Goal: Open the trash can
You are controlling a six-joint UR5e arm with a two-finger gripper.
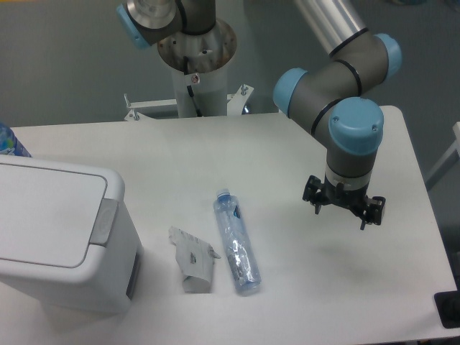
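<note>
One trash can (61, 233), white and boxy with rounded corners, sits at the table's left front, partly cut off by the left edge of the frame. Its flat lid (44, 210) is down, closed, with one grey tab (106, 221) on the lid's right edge. One robot arm (338, 93), grey with blue joint caps, reaches in from the top and hangs over the right side of the white table (287, 158), well apart from the trash can. One gripper (344, 209) points down above the tabletop, holding nothing; two dark fingers show, one on each side, spread apart with a gap between them. A faint shadow lies on the table below it, so it looks to be off the surface. Between gripper and trash can lie two loose items: one clear plastic bottle (236, 246) on its side, blue cap toward the back, and one small white paper carton (192, 260), crumpled, just left of the bottle and near the can's right side. One blue-patterned thing (10, 141) peeks in at the far left edge behind the can, too cut off to identify. The arm's base post (198, 68) stands at the table's back edge.
</note>
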